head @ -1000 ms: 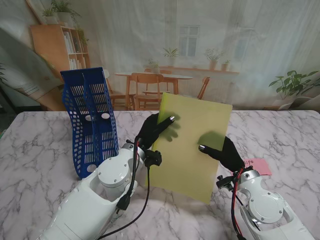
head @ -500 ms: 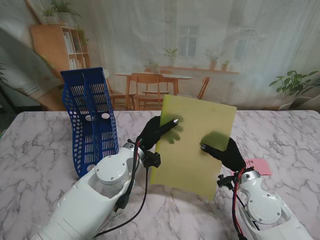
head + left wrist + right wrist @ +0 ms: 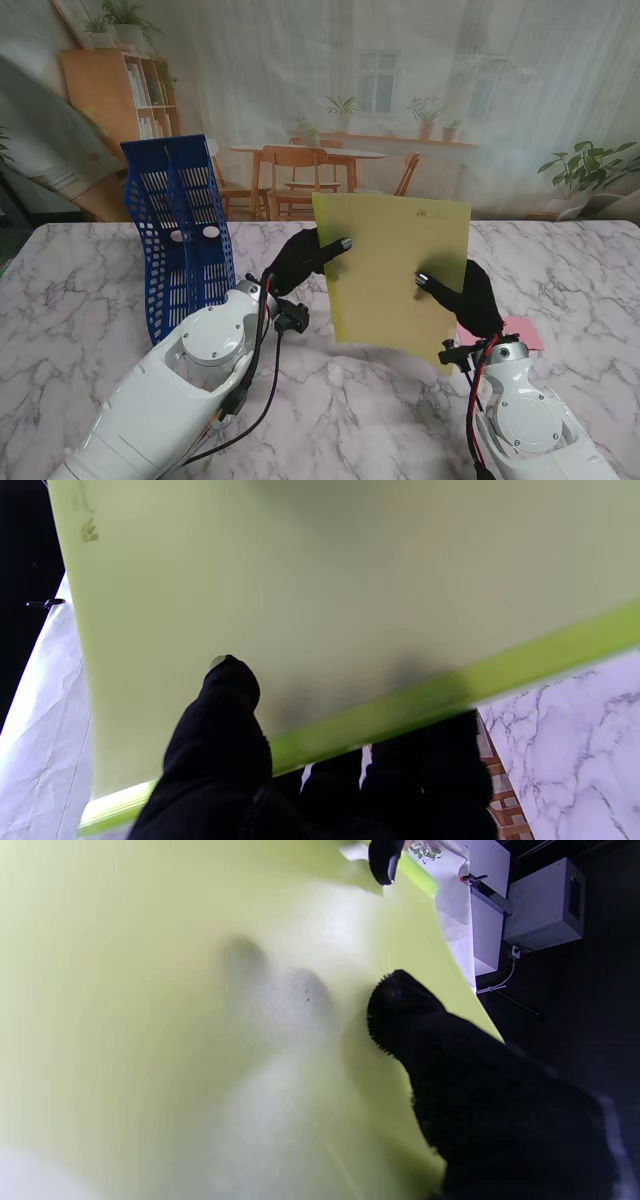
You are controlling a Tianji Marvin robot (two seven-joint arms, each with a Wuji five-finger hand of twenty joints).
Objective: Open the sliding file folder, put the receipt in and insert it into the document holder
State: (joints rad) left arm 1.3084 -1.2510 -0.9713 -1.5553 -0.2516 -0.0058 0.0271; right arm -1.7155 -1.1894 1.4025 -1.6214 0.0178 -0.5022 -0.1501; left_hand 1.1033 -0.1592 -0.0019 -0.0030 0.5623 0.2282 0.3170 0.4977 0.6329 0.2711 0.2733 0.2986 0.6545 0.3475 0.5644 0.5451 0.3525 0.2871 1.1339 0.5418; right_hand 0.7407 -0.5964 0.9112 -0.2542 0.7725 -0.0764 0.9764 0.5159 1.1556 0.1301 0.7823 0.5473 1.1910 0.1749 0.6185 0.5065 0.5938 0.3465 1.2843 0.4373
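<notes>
The right robot hand holds the yellow-green sliding file folder [image 3: 395, 270] up off the marble worktop [image 3: 70, 310], its face turned toward me. The left robot hand [image 3: 300, 262] is opening around the folder's left edge, thumb on the near face and the other fingers behind it. The right robot hand [image 3: 470, 298] grips the right edge, thumb [image 3: 400, 1010] pressed on the sheet. The pink receipt [image 3: 518, 332] lies flat on the worktop just right of the right robot hand. The blue mesh document holder [image 3: 180, 240] stands left of the left robot hand, apart from the folder.
</notes>
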